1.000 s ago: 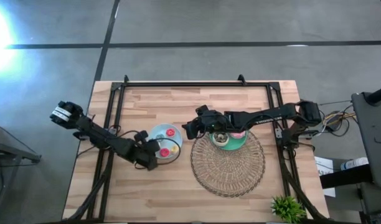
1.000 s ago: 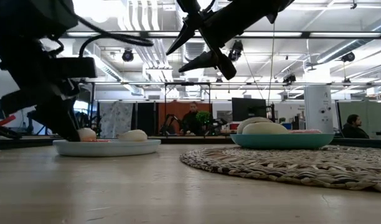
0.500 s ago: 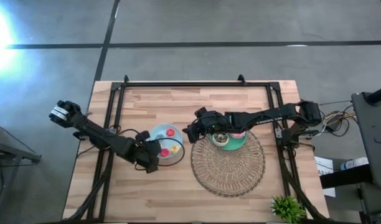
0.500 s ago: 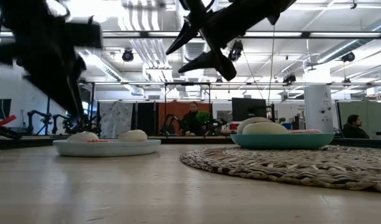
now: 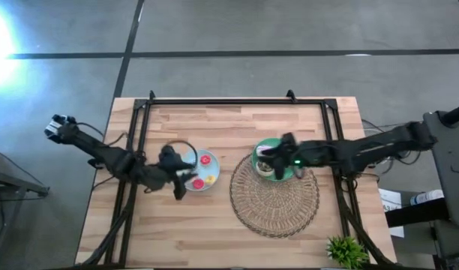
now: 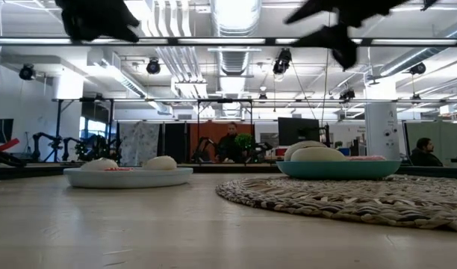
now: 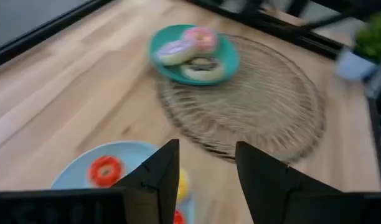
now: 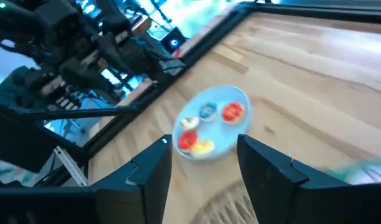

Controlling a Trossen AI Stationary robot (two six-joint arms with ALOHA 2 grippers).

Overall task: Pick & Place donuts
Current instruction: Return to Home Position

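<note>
Several tiny donuts, red (image 7: 105, 169), yellow (image 7: 182, 184) and pale, lie on the light-blue plate (image 5: 202, 171). Three larger donuts, among them a speckled one (image 7: 172, 51) and a pink one (image 7: 202, 38), rest on the teal plate (image 5: 283, 150), which sits on the woven placemat (image 5: 274, 196). My left gripper (image 5: 181, 180) (image 7: 206, 149) hangs open and empty high over the light-blue plate's left rim. My right gripper (image 5: 264, 160) (image 8: 203, 140) is open and empty above the teal plate, pointing toward the light-blue plate (image 8: 212, 121).
A black frame (image 5: 237, 101) runs along the far edge and down both sides of the wooden table. A small green plant (image 5: 346, 250) stands at the near right corner. Bare wood (image 5: 177, 232) lies on the near side of the plates. People sit in the room beyond (image 6: 230, 142).
My left gripper has risen from beside the light-blue plate to well above it. My right gripper has pulled back toward the right edge, from the gap between the plates to above the teal plate, and risen a little.
</note>
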